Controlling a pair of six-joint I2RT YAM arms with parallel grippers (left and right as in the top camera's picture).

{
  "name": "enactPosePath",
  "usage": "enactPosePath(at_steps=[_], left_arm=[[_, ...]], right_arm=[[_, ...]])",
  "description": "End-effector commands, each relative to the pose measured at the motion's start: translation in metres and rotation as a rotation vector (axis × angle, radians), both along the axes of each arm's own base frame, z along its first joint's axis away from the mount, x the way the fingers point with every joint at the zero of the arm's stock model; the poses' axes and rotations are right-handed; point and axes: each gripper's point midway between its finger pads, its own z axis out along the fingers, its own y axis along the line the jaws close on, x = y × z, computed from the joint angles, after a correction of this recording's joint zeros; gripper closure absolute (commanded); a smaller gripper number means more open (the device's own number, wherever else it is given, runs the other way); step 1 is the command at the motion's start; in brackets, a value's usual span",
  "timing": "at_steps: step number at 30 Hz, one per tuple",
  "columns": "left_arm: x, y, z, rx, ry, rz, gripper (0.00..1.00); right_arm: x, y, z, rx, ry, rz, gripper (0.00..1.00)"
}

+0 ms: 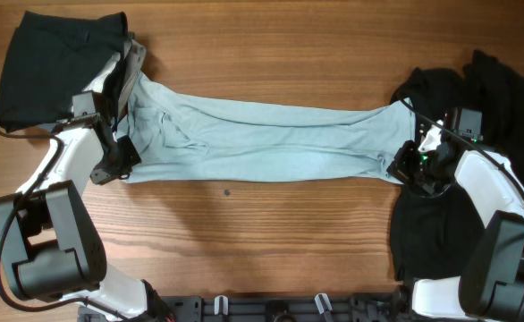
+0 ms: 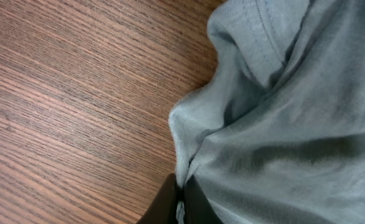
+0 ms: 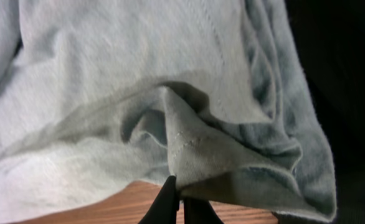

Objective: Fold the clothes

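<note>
The pale sky-blue T-shirt (image 1: 262,139) is stretched across the wooden table between my two grippers. My left gripper (image 1: 122,154) is shut on the shirt's left end; in the left wrist view its black fingers (image 2: 181,198) pinch a fold of the blue cloth (image 2: 282,124). My right gripper (image 1: 408,164) is shut on the shirt's right end; in the right wrist view its fingers (image 3: 180,198) pinch a folded corner of the blue cloth (image 3: 170,74) just above the table. A black T-shirt (image 1: 52,63) lies at the far left.
More black clothes (image 1: 477,98) are heaped at the right, under and around my right arm, reaching toward the front edge (image 1: 423,241). The wooden table (image 1: 262,241) shows below the blue shirt.
</note>
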Motion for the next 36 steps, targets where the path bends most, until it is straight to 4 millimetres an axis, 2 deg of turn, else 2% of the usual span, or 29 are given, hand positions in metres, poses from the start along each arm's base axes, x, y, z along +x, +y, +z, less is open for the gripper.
enactPosePath(at_steps=[1, 3, 5, 9, 12, 16, 17, 20, 23, 24, 26, 27, 29, 32, 34, 36], left_arm=[[0.008, 0.005, 0.007, 0.024, -0.027, 0.018, 0.96], [0.009, 0.005, 0.007, 0.025, -0.028, 0.018, 0.96], [0.009, 0.006, 0.007, 0.025, -0.031, 0.018, 0.96], [0.011, 0.006, 0.007, 0.027, -0.038, 0.018, 0.96], [0.011, 0.006, 0.007, 0.027, -0.038, 0.018, 0.96], [0.011, 0.006, 0.007, 0.027, -0.037, 0.018, 0.96], [0.011, 0.006, 0.007, 0.027, -0.037, 0.018, 0.96], [0.011, 0.006, 0.007, 0.028, -0.037, 0.015, 0.96], [0.011, 0.006, 0.007, 0.028, -0.036, 0.015, 0.96], [0.011, 0.006, 0.007, 0.028, -0.037, 0.015, 0.93], [0.01, 0.006, 0.007, 0.026, -0.034, 0.014, 0.79], [0.009, 0.005, 0.009, 0.024, -0.028, 0.014, 0.68], [0.009, -0.001, 0.023, -0.012, -0.022, 0.0, 0.62], [0.023, -0.021, 0.067, -0.118, -0.098, -0.064, 0.52], [0.031, -0.036, 0.087, -0.179, -0.163, -0.093, 0.44], [0.035, -0.05, 0.09, -0.2, -0.182, -0.128, 0.41]], right_arm=[[0.022, -0.008, 0.013, 0.024, -0.042, -0.086, 0.96], [0.041, -0.021, 0.023, 0.038, -0.115, -0.155, 0.96], [0.058, -0.021, 0.032, 0.067, -0.189, -0.172, 0.96], [0.072, -0.027, 0.038, 0.079, -0.229, -0.253, 0.96], [0.067, -0.037, 0.032, 0.023, -0.2, -0.281, 0.96], [0.041, -0.041, 0.018, -0.025, -0.075, -0.307, 0.96], [0.04, -0.044, 0.017, -0.044, -0.07, -0.308, 0.96], [0.036, -0.045, 0.015, -0.049, -0.051, -0.312, 0.96], [0.02, -0.05, 0.01, -0.038, 0.025, -0.385, 0.96], [0.024, -0.055, 0.012, -0.042, 0.002, -0.389, 0.74], [0.04, -0.048, 0.02, -0.031, -0.108, -0.236, 0.64], [0.048, -0.044, 0.027, -0.024, -0.161, -0.168, 0.63], [0.056, -0.046, 0.04, -0.042, -0.212, -0.13, 0.62], [0.071, -0.042, 0.074, -0.032, -0.327, -0.075, 0.61], [0.072, -0.039, 0.08, -0.017, -0.346, -0.07, 0.6], [0.069, -0.034, 0.079, 0.0, -0.333, -0.061, 0.6]])
